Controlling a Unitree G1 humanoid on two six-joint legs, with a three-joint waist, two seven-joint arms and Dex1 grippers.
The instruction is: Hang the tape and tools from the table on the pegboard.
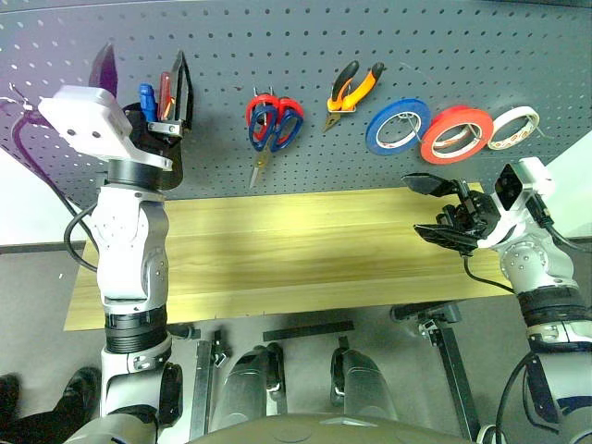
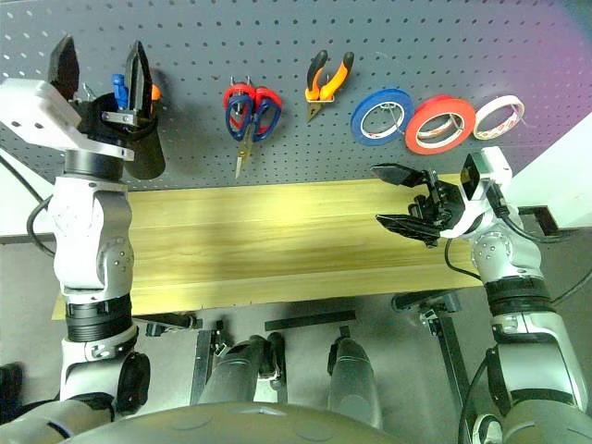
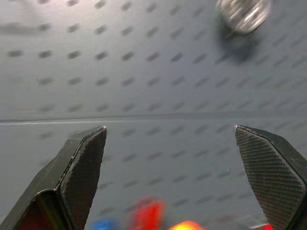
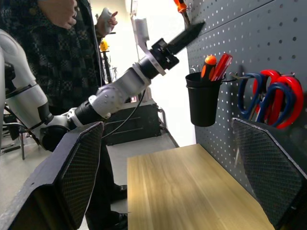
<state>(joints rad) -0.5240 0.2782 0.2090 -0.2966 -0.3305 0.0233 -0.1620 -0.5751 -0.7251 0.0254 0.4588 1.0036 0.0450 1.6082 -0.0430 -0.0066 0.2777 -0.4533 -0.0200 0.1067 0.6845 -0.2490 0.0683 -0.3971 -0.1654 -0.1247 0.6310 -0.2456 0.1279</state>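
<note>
Looking down from the head camera, I see the long bench of light yellowish wood planks (image 1: 305,250) nearest, its top bare. My right gripper (image 1: 435,208) hovers over the bench's right end, its black fingers spread wide apart, nothing between them. My left gripper (image 2: 100,69) is raised at the far left against the large dark grey pegboard (image 1: 305,55), fingers also wide apart and empty, standing above a black plastic cup (image 2: 146,148) hung on the board.

In that cup: slim blue-handled screwdriver (image 1: 146,96) beside red-handled screwdriver (image 1: 166,91); an orange-handled one (image 4: 208,64) shows in the right wrist view. Left wrist view: just blurred blue, red and orange handle tops low between the fingers, and a round silver fastener (image 3: 243,14) on the board.

Along the board, left to right: two pairs of scissors hung together, the dark blue-handled scissors (image 1: 264,128) overlapping the red-handled scissors (image 1: 289,120); small pliers with orange-and-black handles (image 1: 351,91), hanging nose down; blue roll of tape (image 1: 397,126); bright red roll of tape (image 1: 455,133) overlapping it slightly; whitish roll of tape (image 1: 513,128) at the right end. All three rolls hang on hooks.

Right wrist view: a person in a dark patterned garment (image 4: 57,52) stands beyond the bench's far end.
</note>
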